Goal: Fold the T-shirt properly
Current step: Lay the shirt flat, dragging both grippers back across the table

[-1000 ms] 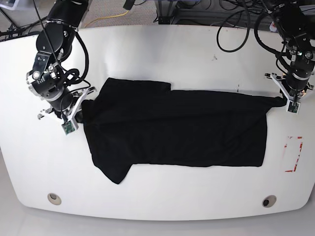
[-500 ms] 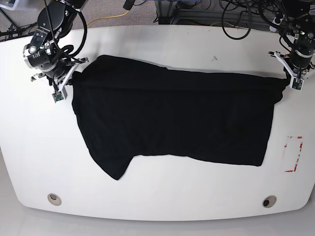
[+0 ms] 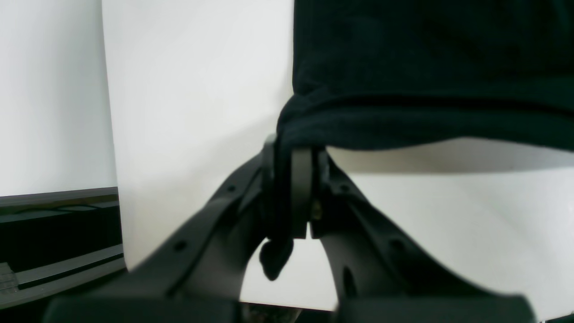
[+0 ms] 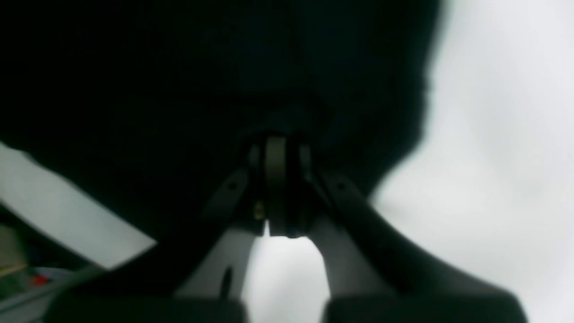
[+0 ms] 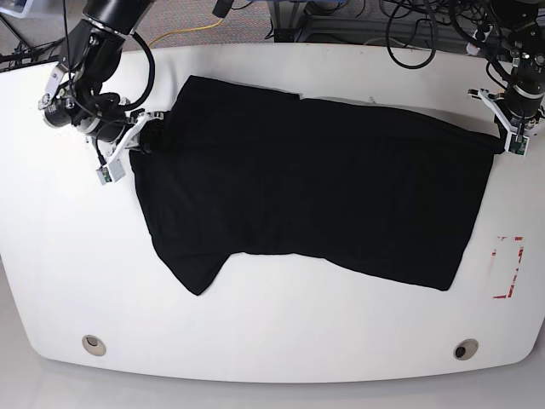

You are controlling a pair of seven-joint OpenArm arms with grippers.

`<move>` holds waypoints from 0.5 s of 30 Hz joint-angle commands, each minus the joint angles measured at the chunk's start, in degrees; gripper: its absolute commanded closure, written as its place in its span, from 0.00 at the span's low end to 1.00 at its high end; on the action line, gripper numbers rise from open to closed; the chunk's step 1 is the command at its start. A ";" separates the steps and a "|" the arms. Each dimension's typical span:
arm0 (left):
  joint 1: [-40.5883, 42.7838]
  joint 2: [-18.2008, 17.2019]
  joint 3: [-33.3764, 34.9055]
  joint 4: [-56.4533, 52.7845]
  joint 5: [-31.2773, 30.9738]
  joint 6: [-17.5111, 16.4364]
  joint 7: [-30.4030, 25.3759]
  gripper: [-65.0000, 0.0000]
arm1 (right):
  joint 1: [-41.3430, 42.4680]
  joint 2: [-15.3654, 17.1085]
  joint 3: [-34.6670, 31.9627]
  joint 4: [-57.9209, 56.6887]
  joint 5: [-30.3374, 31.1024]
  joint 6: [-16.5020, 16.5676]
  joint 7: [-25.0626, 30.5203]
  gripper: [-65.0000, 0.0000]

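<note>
**Grippers clamped on opposite ends of the shirt, cloth spread between them**

Item 1, table (image 5: 281,349): white, rounded, fills the base view; bare along the lower edge and both sides

Item 2, T-shirt (image 5: 315,196): black, spread across the middle of the frame, long axis running left to right and sloping slightly down toward the right. One sleeve trails to the lower left; upper edge is held up off the table near the table's far side

Item 3, right gripper (image 5: 143,136): upper left of the base view, jaws closed on the shirt's left end. Right wrist view is blurred but shows dark cloth bunched over the shut fingertips (image 4: 276,179)

Item 4, left gripper (image 5: 502,136): upper right of the base view, jaws closed on the shirt's far right corner. Left wrist view shows a pinched fold of fabric running down between the pads (image 3: 301,188), a small tail hanging below

Relation for the coming move: the shirt's body lies below both grippers in the frame, toward the near edge. Both grips sit on the upper edge, one per end, so neither arm is nearer; a fold would likely carry that edge down over the body
</note>
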 commanded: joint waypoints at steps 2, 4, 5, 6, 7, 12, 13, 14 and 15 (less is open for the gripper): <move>-0.05 -0.90 -0.32 0.88 -0.08 0.16 -0.97 1.00 | 2.11 1.68 0.22 -2.92 4.72 0.06 -2.59 0.86; -0.05 -0.90 -0.32 0.88 -0.08 -0.19 -0.97 1.00 | 1.67 1.59 0.22 -2.74 6.92 0.06 -2.59 0.72; -0.05 -0.90 -0.32 0.88 -0.08 -0.19 -0.97 1.00 | 1.23 1.59 0.31 -2.74 8.67 0.06 -2.59 0.61; -0.05 -0.90 -0.32 0.88 -0.08 -0.19 -0.97 1.00 | 0.97 1.68 0.40 -2.74 10.17 0.06 -2.59 0.52; -0.05 -0.90 -0.32 0.88 -0.08 -0.19 -0.97 1.00 | 0.62 1.77 0.49 -2.74 11.75 0.06 -2.59 0.45; -0.05 -0.98 -0.24 0.88 -0.08 -0.19 -1.06 1.00 | -2.81 1.95 0.66 -2.74 20.10 0.06 -2.59 0.30; -0.05 -0.98 -0.24 0.88 -0.08 -0.19 -1.06 1.00 | -3.69 1.95 1.45 -2.74 21.60 0.06 -2.59 0.32; -0.05 -0.98 -0.15 0.88 -0.08 -0.19 -1.06 1.00 | -4.39 1.95 1.98 -2.74 22.48 0.06 -2.59 0.34; -0.05 -0.98 0.03 0.88 -0.08 -0.19 -1.06 1.00 | -5.18 1.95 2.60 -2.74 23.27 0.06 -2.59 0.35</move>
